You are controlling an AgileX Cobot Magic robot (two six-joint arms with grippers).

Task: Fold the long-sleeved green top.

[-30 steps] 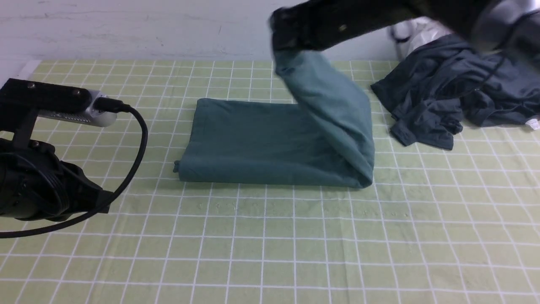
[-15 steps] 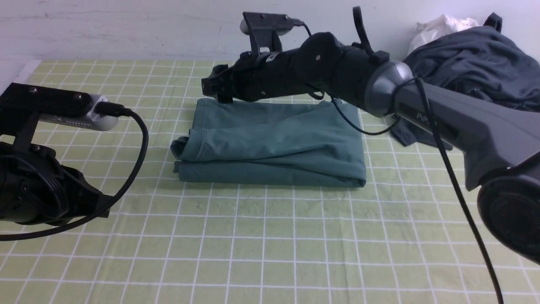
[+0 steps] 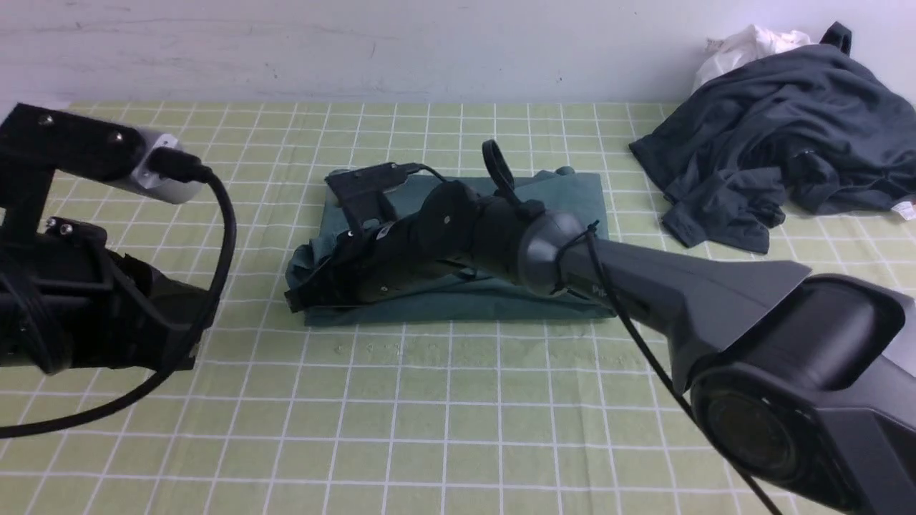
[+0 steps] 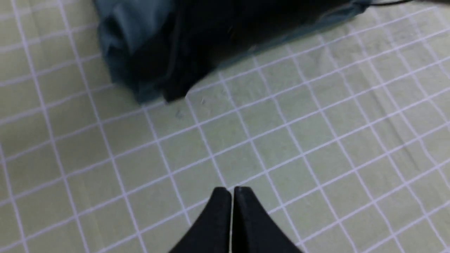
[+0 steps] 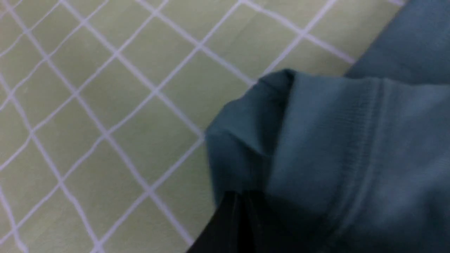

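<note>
The green long-sleeved top (image 3: 558, 204) lies folded into a rectangle at the middle of the table. Its left edge is bunched up. My right arm reaches across it from the right. The right gripper (image 3: 299, 295) sits low at the top's front left corner. In the right wrist view the right gripper (image 5: 240, 193) has its jaws together on a raised fold of the top (image 5: 327, 140). My left gripper (image 4: 232, 189) is shut and empty above the bare tablecloth, in front and left of the top (image 4: 116, 31).
A green checked tablecloth (image 3: 458, 429) covers the table. A dark charcoal garment (image 3: 773, 150) is heaped at the back right, with a white cloth (image 3: 744, 43) behind it. The left arm and its camera (image 3: 86, 300) stand at the left edge.
The right gripper carried the top's right half over to the left and laid it down. It then dropped from the back left corner to the front left corner. The left arm rose slightly.
</note>
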